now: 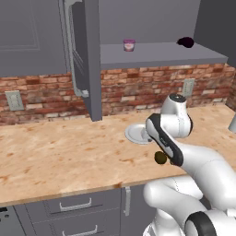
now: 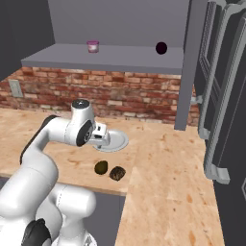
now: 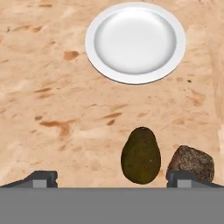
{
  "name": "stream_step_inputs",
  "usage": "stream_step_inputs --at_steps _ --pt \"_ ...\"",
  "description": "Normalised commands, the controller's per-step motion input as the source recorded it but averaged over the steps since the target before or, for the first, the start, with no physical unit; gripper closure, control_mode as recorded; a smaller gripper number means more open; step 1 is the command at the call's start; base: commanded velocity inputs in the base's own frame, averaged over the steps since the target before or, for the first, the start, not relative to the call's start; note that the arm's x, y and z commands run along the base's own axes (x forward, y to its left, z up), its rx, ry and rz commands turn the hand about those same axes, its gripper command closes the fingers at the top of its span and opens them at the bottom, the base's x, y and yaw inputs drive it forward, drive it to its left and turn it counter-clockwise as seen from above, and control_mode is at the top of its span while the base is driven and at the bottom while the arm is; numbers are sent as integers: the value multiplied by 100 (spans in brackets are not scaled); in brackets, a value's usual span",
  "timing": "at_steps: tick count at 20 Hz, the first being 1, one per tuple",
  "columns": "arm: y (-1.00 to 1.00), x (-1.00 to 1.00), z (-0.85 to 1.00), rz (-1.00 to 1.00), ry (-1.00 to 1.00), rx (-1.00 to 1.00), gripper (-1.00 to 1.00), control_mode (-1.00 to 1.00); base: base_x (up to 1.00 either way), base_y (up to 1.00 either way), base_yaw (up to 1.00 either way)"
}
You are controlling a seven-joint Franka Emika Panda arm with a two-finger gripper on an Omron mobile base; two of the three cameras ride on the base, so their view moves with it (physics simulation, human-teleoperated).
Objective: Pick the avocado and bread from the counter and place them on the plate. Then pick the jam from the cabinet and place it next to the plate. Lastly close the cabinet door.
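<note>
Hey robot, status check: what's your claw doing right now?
Claw open, empty, above counter. Avocado and bread side by side below it, plate bare. Nothing blocking.

avocado [image 3: 140, 155] just left of bread [image 3: 191, 163], plate [image 3: 97, 56] behind them.

Olive-green avocado [image 3: 140, 155], speckled dark brown bread [image 3: 192, 162], pale grey-white plate [image 3: 97, 56], beige orange-streaked wood-grain counter [image 3: 48, 109]
</note>
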Motion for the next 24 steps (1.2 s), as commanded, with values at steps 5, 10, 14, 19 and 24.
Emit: stream_step_inputs --at_steps 5,10,14,19,24 --pt "-10 0 -38 0 5 -2 -100 -100 0 0 0" --pt "-9 0 -38 0 3 -2 -100 -100 0 0 0" --pt "-9 0 -36 0 1 -2 -100 -100 0 0 0" --pt "-10 0 -33 0 0 -2 -100 -100 0 0 0" --pt "-12 0 -30 0 0 0 -100 -100 0 0 0"
